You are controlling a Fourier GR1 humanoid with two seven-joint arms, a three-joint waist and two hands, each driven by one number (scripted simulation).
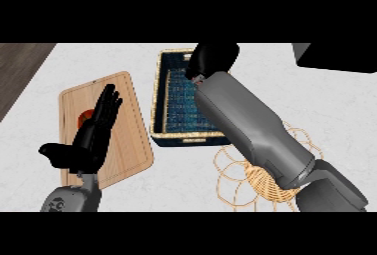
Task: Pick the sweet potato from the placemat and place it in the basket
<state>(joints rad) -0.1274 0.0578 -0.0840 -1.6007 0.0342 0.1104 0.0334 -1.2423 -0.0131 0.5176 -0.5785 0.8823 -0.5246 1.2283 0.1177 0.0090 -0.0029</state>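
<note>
Right hand over the basket, sweet potato probably in it, release not yet done.

My right hand [212, 59], at the upper centre of the frame, sits curled above the far end of the rectangular woven basket with the dark blue lining [166, 135]. A sliver of reddish brown shows under its fingers, which I take to be the sweet potato [197, 78], though the hand hides most of it. The pale woven wire-like round placemat [243, 182] at lower right looks bare. Left to do: let go. My left hand [92, 134] rests with fingers straight over the wooden cutting board [132, 129] at left, where something orange [84, 117] peeks out.
</note>
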